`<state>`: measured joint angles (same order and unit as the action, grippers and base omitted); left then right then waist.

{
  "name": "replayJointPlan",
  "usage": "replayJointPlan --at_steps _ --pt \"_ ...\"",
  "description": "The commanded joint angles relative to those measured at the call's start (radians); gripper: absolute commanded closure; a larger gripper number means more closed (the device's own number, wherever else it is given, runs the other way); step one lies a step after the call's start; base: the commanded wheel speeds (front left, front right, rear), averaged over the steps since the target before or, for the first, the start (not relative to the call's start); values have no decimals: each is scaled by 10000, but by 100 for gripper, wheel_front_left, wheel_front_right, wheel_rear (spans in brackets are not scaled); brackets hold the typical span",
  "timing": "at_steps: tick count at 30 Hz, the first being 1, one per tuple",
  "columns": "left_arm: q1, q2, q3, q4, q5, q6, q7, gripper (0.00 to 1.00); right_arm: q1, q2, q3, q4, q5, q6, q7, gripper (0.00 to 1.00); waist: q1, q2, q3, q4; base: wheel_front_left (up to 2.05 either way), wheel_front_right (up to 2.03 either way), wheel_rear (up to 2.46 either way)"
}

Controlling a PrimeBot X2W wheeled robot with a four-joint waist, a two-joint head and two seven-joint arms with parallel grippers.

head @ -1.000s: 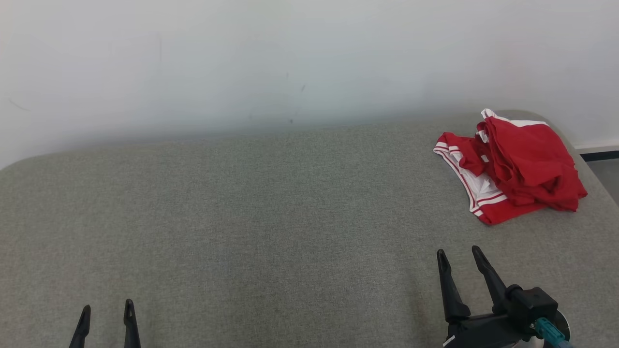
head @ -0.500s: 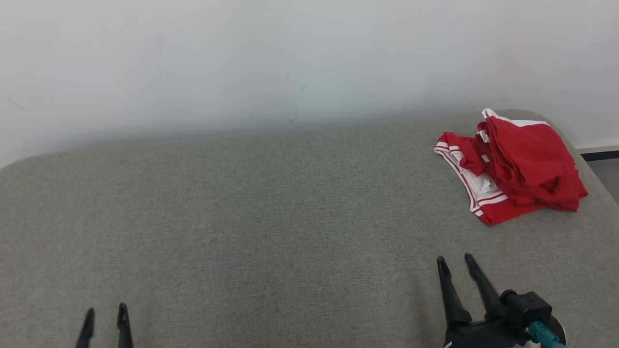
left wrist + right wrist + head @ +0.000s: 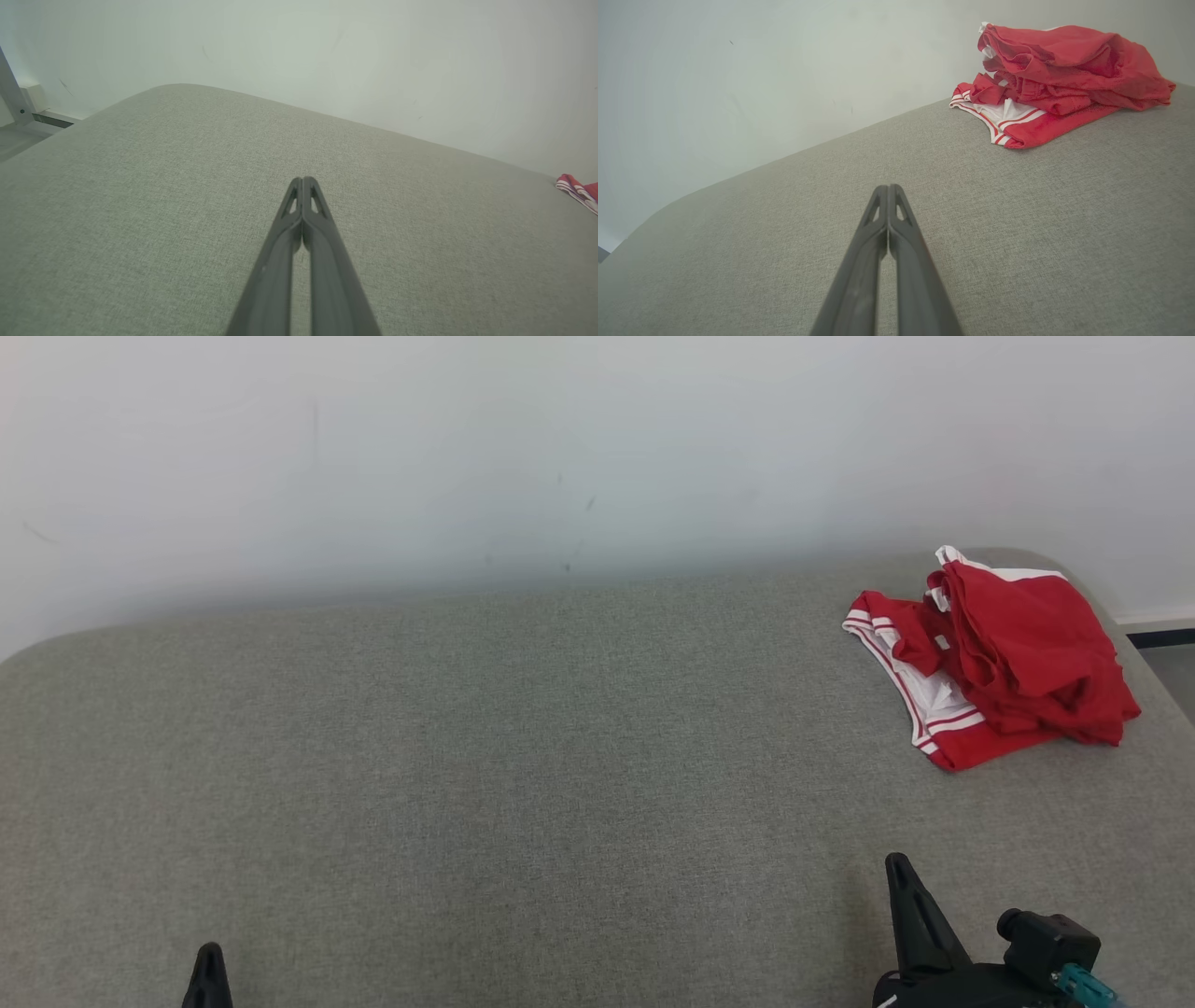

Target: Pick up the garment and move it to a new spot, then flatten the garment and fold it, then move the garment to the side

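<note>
left tool (image 3: pixel 303 179): my two long dark fingers are pressed tight together. Nothing is between them. It hangs over the near left part of the table (image 3: pixel 523 728).
right tool (image 3: pixel 888 186): my two long dark fingers are pressed tight together here too. Nothing is between them. It is over the near right part of the table.
garment (image 3: pixel 1008 653): red with white stripes. It lies bunched up in a heap at the far right corner of the table, close to the wall (image 3: pixel 560 448). It is well apart from both tools, and the right tool is the nearer one.
table: gray cloth top with round corners.
wall: plain and white, behind the far edge.
count: two tools, one garment, one table.
</note>
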<state>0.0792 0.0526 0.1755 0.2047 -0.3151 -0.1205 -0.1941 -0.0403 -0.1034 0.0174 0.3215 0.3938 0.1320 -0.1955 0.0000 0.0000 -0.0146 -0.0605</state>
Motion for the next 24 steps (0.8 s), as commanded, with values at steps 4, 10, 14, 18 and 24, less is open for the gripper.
replayJointPlan --at_steps 4,10,14,18,24 --pt "-320 42 -54 -134 -955 -13 180 100 -254 54 -120 -232 902 -3 198 100 0 0 7 22 0 0 0" --pt "-445 37 -121 -109 -2008 -22 411 100 -296 97 -220 -290 1890 -4 447 100 0 0 16 54 0 0 0" --pt "-538 34 -155 -84 -2671 -26 570 100 -326 123 -285 -323 2514 -5 604 100 0 0 22 75 0 0 0" --pt "-620 32 -188 -58 -3309 -31 723 100 -351 149 -347 -355 3112 -6 754 100 0 0 29 97 0 0 0" --pt "-751 27 -229 -19 -4218 -39 940 100 -390 185 -439 -399 3956 -7 977 100 0 0 38 129 0 0 0"
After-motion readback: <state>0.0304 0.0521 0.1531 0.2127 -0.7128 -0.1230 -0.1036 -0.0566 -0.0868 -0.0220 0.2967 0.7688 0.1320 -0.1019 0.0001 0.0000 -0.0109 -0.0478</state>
